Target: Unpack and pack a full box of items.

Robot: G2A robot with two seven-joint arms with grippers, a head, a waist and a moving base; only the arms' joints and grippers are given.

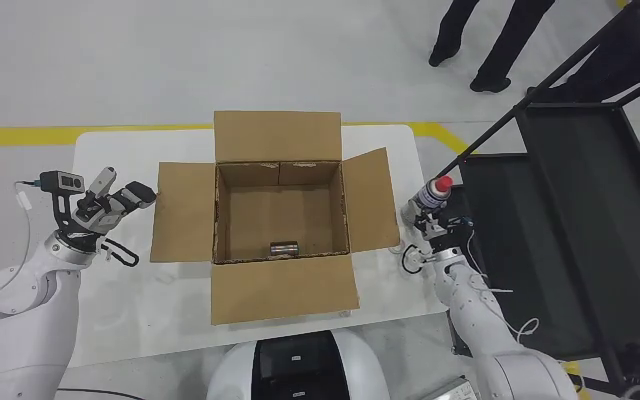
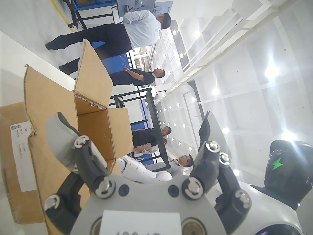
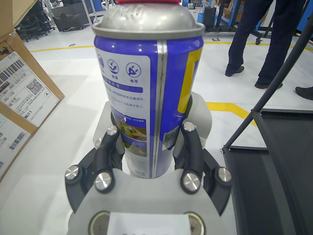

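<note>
An open cardboard box (image 1: 281, 175) stands in the middle of the white table with all flaps spread; a small dark can-like item (image 1: 284, 247) lies on its floor near the front wall. My right gripper (image 1: 428, 222) is at the table's right edge, beside the box's right flap, shut on an upright blue spray can (image 3: 149, 84) with a red cap (image 1: 442, 184). My left gripper (image 2: 129, 125) hangs open and empty to the left of the box (image 2: 93, 103), its fingers (image 1: 135, 194) pointing toward the left flap.
A black metal cart (image 1: 560, 230) stands just right of the table, close to the right arm. Bare white table (image 1: 120, 310) lies to the left of and in front of the box. People stand beyond the table's far right.
</note>
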